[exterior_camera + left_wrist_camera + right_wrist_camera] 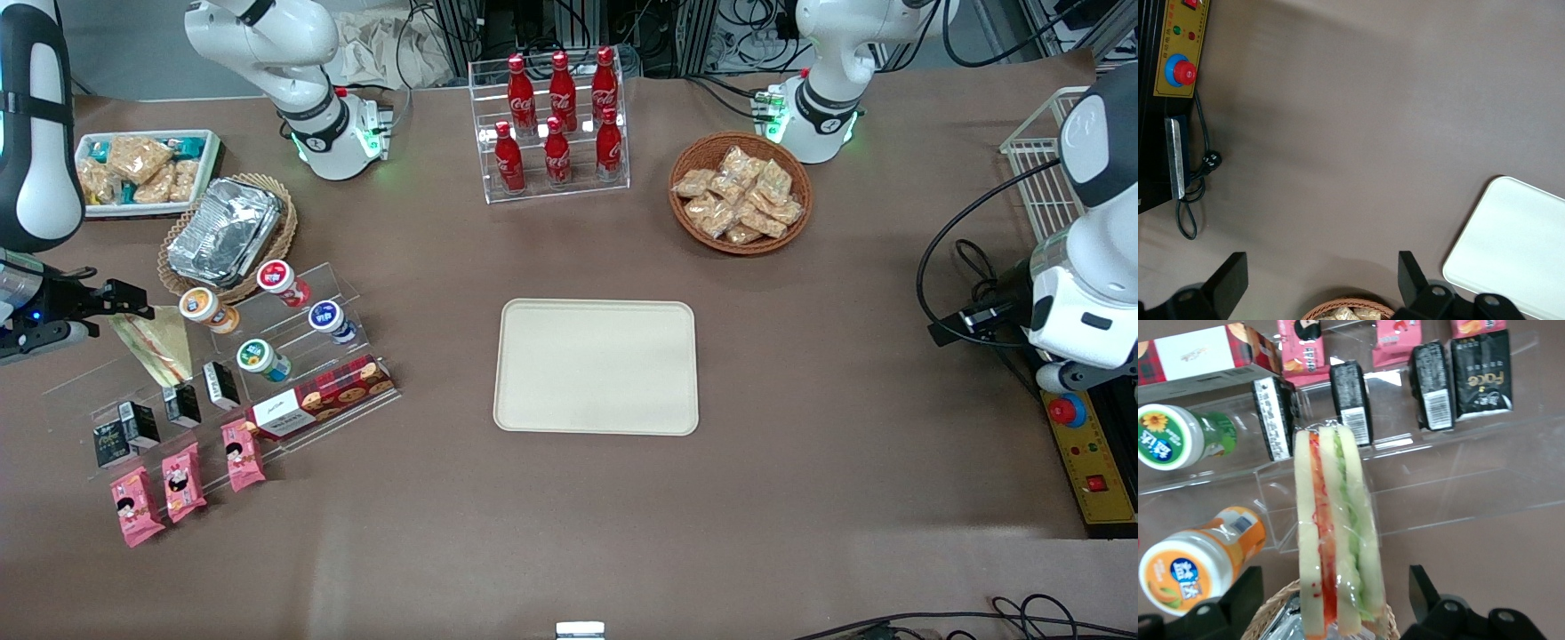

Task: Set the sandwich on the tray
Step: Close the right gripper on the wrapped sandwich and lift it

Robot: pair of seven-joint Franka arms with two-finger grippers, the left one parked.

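Approach step: gripper (120,302), fingers spread and holding nothing, straddles the sandwich (160,342) standing on the clear stepped rack (1458,487) at working arm's end; next, close, lift, carry to tray (596,366) mid-table.

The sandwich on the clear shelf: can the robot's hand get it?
Probably yes. The open hand hangs right at the sandwich, one finger on each side, and nothing sits between them.
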